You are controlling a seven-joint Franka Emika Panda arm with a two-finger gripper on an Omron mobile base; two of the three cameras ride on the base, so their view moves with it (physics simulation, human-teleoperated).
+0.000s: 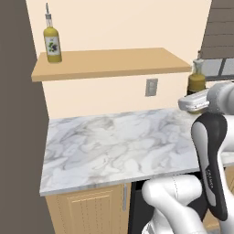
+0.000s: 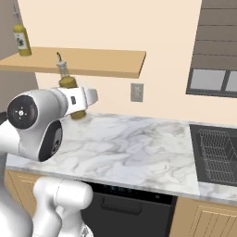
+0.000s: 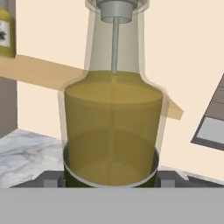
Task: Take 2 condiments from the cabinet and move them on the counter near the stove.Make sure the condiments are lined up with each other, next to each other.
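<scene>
Carrying olive-green bottle, gripper clamped on its base; keep upright; yellow bottle upper left on shelf.

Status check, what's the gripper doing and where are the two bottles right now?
Gripper shut on olive bottle, held upright above the counter. Yellow bottle on the shelf, not yet moved. Nothing in the way on the marble.

The olive bottle is half hidden behind the robot's arm, its base unseen. The sink is cut off at the right edge. The yellow bottle's label is too small to read.
</scene>
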